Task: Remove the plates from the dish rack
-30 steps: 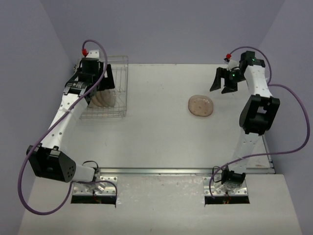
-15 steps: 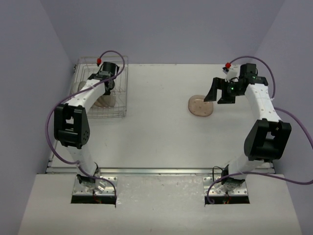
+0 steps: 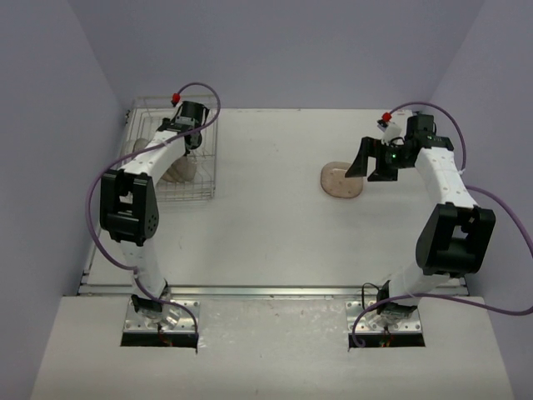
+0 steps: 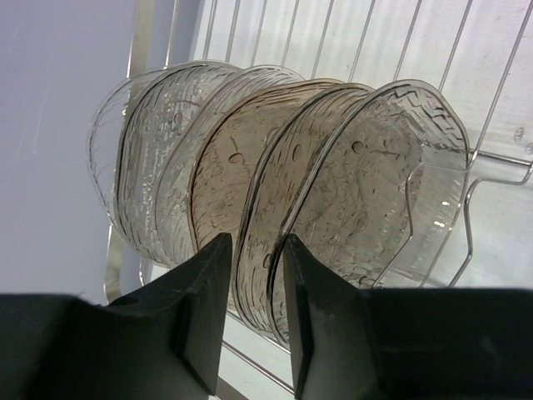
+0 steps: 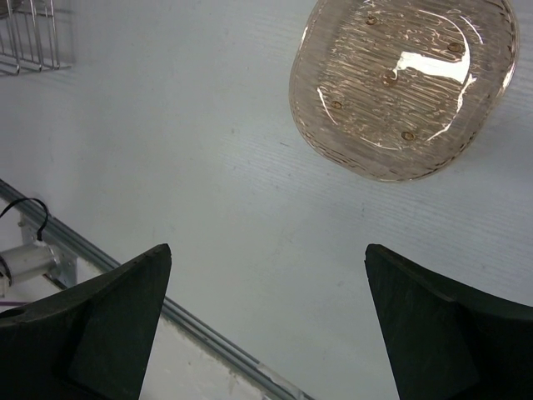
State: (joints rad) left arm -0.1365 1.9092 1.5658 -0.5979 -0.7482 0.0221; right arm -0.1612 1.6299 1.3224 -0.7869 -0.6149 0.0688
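Observation:
The silver wire dish rack (image 3: 210, 133) stands at the far left of the table, and its wires (image 4: 491, 108) show in the left wrist view. Several translucent plates (image 4: 208, 167) stand on edge in it, pale grey to brown. My left gripper (image 3: 182, 150) reaches down into the rack. Its jaws (image 4: 254, 246) are closed to a narrow gap on the lower rim of a brownish plate (image 4: 275, 208), second from the right. One pink-beige plate (image 3: 341, 181) lies flat on the table. My right gripper (image 3: 371, 167) hovers just right of it, wide open and empty (image 5: 266, 250), with that plate (image 5: 400, 92) ahead.
The rack's corner (image 5: 29, 33) shows at the top left of the right wrist view. A metal rail (image 3: 275, 291) runs along the table's near edge. Purple walls close in the left, back and right sides.
My left arm has swung its elbow in and moved the gripper further right and down among the rack's plates. My right gripper has moved left, closer to the plate on the table.

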